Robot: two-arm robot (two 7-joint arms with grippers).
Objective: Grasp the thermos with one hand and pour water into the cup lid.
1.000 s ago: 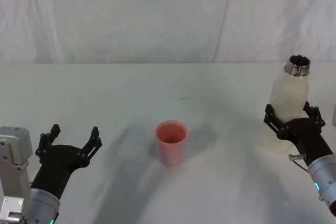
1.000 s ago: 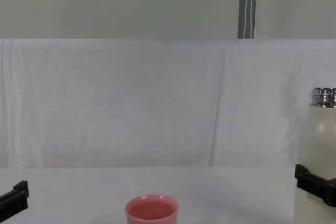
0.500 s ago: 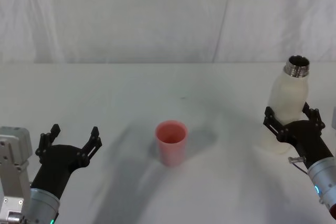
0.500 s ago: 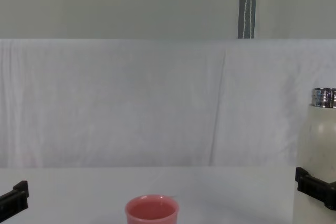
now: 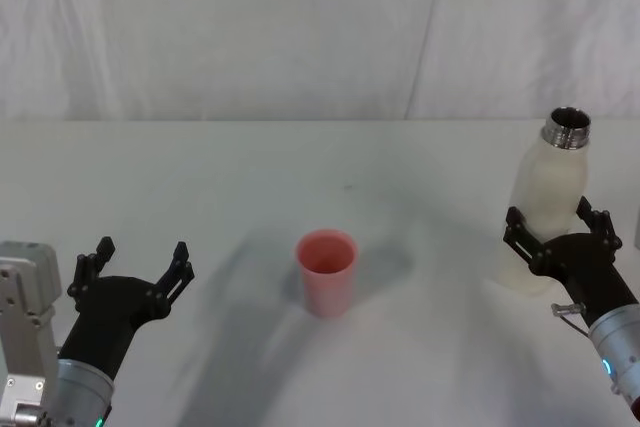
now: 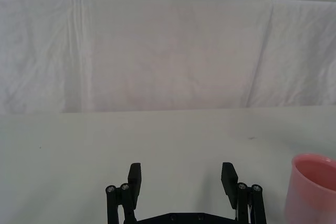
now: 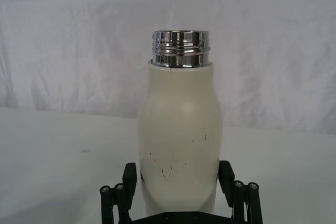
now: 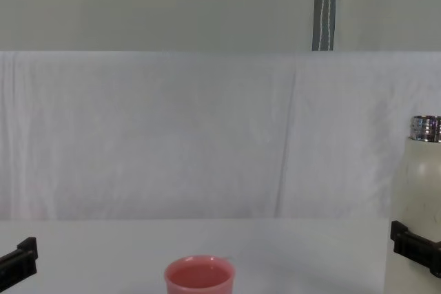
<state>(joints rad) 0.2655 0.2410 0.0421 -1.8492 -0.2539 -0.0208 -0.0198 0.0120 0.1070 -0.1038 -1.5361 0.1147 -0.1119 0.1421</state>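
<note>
Retreating slightly over the last second, the right gripper (image 5: 560, 232) now stands spread around the upright thermos (image 5: 548, 202), well right of the cup lid (image 5: 326, 270); likely released, pour apparently finished; left gripper (image 5: 135, 265) idles spread, left of the cup lid.

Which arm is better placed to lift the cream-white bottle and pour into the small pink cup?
Right. The right gripper already straddles the cream-white steel-necked bottle, fingers open either side. The left gripper sits open beyond the small pink cup, far from the bottle.
</note>
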